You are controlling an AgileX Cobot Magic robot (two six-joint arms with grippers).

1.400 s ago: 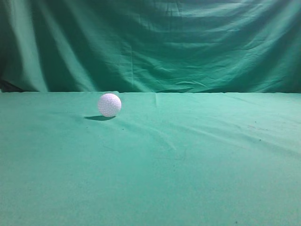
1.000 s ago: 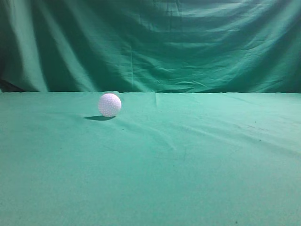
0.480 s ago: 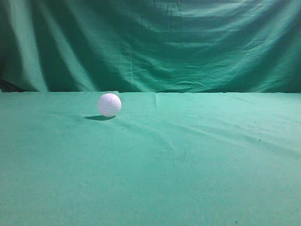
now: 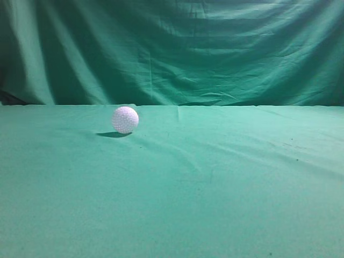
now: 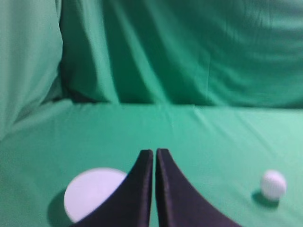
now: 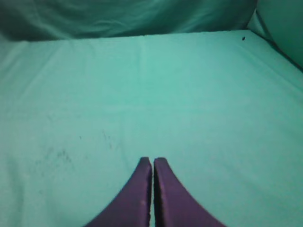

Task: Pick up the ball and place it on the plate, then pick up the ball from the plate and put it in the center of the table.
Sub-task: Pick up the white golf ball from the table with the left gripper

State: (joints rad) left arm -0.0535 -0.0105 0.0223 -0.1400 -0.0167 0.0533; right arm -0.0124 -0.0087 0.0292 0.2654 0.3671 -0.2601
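The small white dimpled ball (image 4: pixel 124 119) rests on the green cloth table (image 4: pixel 215 183), left of centre and towards the back. It also shows in the left wrist view (image 5: pixel 273 184), to the right of my left gripper (image 5: pixel 155 152), which is shut and empty. A white round plate (image 5: pixel 90 189) lies on the table just left of the left gripper, partly hidden by its finger. My right gripper (image 6: pixel 153 161) is shut and empty over bare cloth. Neither gripper nor the plate shows in the exterior view.
A draped green cloth backdrop (image 4: pixel 172 48) hangs behind the table's far edge. The cloth on the table has slight wrinkles (image 4: pixel 183 156) near the middle.
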